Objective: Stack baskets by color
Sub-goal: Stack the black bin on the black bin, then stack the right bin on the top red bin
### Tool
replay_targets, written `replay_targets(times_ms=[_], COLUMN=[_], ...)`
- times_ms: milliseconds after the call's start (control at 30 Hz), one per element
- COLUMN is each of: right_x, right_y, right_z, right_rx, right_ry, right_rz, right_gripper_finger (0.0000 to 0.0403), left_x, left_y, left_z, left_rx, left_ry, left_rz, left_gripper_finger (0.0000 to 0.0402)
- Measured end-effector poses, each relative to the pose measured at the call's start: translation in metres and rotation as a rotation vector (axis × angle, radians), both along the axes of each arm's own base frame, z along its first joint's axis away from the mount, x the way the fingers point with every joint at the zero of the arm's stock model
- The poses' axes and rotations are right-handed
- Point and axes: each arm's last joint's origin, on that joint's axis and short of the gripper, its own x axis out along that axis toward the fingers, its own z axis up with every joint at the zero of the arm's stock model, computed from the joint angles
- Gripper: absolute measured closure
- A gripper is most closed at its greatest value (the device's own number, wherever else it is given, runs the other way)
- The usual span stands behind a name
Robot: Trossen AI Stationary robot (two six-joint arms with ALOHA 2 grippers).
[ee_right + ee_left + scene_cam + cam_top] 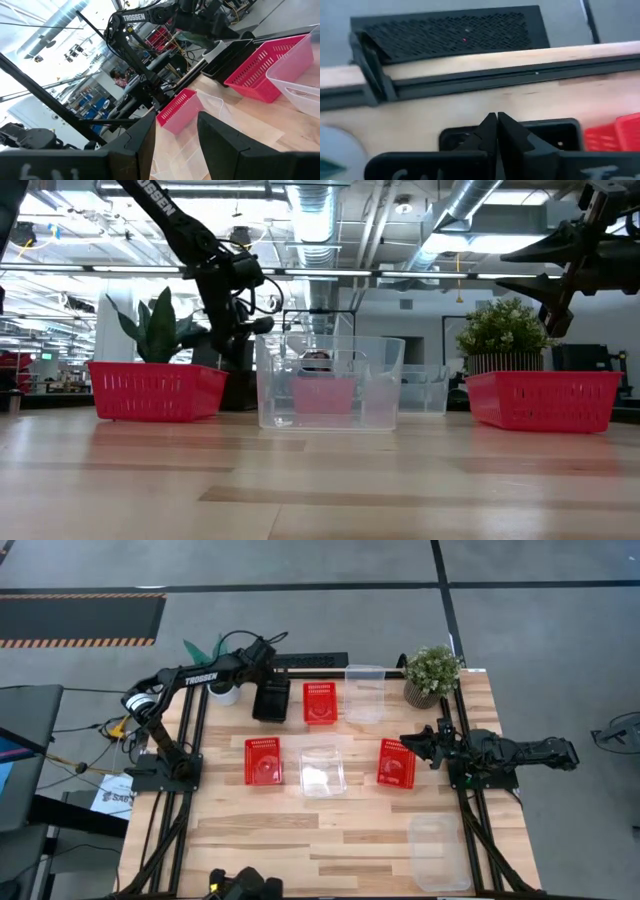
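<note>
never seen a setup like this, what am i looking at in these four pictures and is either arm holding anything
These are two dark robot arms at a wooden table, each ending in a two-finger pincer. One picture looks straight down, one looks level across the tabletop, and two come from cameras on the arms' wrists.

On the table lie small baskets: three red ones, three clear ones, and a black one. Two potted plants stand at the far edge.

The left pincer is shut, at the black basket's rim; whether it grips it I cannot tell. The right pincer is open and empty, above the right-hand red basket.
</note>
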Motion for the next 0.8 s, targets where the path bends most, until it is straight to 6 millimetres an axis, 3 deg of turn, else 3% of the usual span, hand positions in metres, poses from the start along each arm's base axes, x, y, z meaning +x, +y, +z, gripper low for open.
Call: replay_targets(times_ms=[333,600,800], right_x=[0.000,0.000,0.000], right_y=[0.000,0.000,0.000], right_z=[0.000,0.000,0.000], right_rx=[0.000,0.011,0.118], right_ry=[0.000,-0.002,-0.026], right_rz=[0.000,0.001,-0.008], right_gripper_finger=[0.0234,0.0234,0.0234], left_x=[0.008,0.003,-0.007], left_y=[-0.013,-0.030,-0.045], left_z=[0.015,0.053,0.087], left_rx=[-0.158,-0.180,-0.136], left_ry=[-0.246,-0.425,-0.545], left_rz=[-0.058,-0.135,-0.211], left_gripper_finger=[0.0401,0.0401,0.0401])
